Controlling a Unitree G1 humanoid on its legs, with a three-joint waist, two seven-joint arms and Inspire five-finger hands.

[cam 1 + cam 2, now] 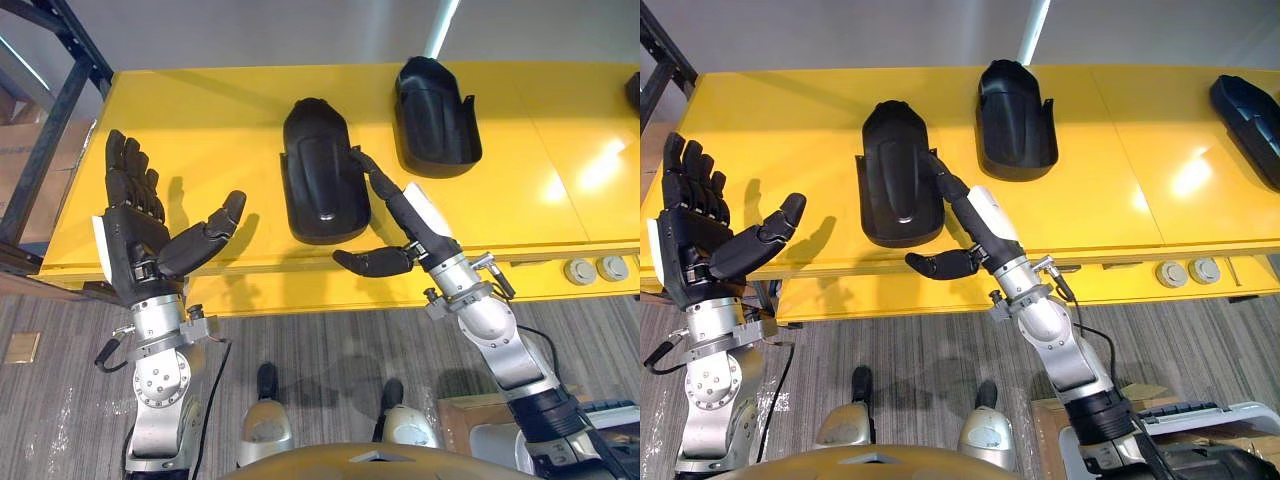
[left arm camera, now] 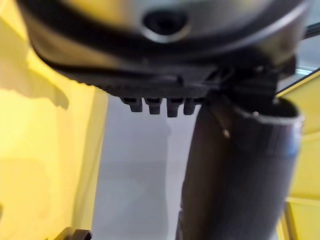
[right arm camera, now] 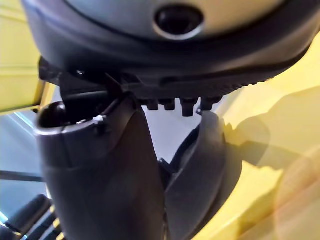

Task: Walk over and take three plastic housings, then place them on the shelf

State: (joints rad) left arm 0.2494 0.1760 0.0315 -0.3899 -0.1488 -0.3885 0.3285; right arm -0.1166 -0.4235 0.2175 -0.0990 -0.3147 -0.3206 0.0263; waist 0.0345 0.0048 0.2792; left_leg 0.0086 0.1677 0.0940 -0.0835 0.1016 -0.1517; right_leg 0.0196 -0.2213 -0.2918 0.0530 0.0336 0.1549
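Three black plastic housings lie on the yellow table [image 1: 230, 110]. The nearest housing [image 1: 322, 175] is in the middle, a second housing [image 1: 435, 105] is behind it to the right, and a third housing [image 1: 1250, 115] is at the far right. My right hand [image 1: 418, 218] is open. Its straight fingers [image 1: 372, 178] lie along the nearest housing's right edge, and its thumb [image 1: 368, 262] is spread out at the table's front edge. That housing [image 3: 205, 175] shows past the fingers in the right wrist view. My left hand [image 1: 140, 225] is open with its palm facing inward over the table's left front, holding nothing.
A dark shelf frame [image 1: 60, 90] stands at the far left beside the table. Two round silver fittings [image 1: 595, 268] sit on the table's front edge at the right. A cardboard box [image 1: 465, 415] lies on the floor by my right arm.
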